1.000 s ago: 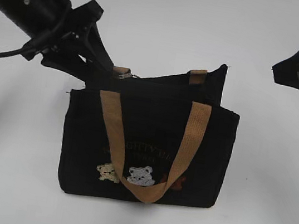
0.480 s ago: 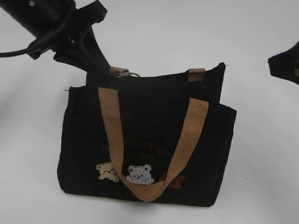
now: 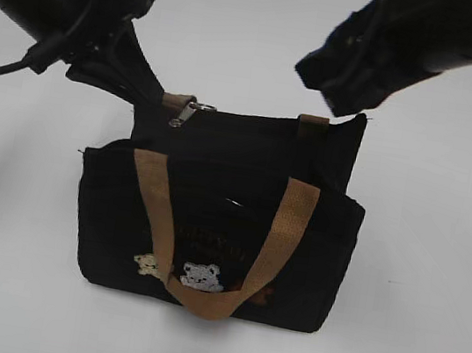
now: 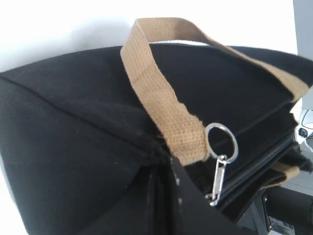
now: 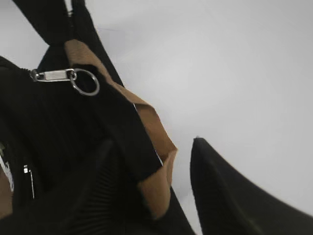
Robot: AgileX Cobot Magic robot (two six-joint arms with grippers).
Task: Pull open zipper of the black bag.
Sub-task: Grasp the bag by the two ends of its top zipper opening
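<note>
The left arm slants down from the upper left of the exterior view, its left end effector pressed together at the back left top corner of the black bag, pinching the fabric there just beside a tan strap tab. The right arm comes in from the upper right, dark and blurred, and its right end effector hangs over the bag's raised back right corner. In the right wrist view its two fingers stand apart, one on either side of that corner's black edge and a tan tab — whether they press on it cannot be told.

One bag stands upright on the white counter, near the middle. The zipper runs along its top edge, and its silver pull tab with a small ring lies at the left end, just beside the left end effector. Two tan handles show: one loops down the front face; the other, seen in the left wrist view, arches over the top. Two pale bear patches sit low on the front, beside a darker one that the handle partly hides.
</note>
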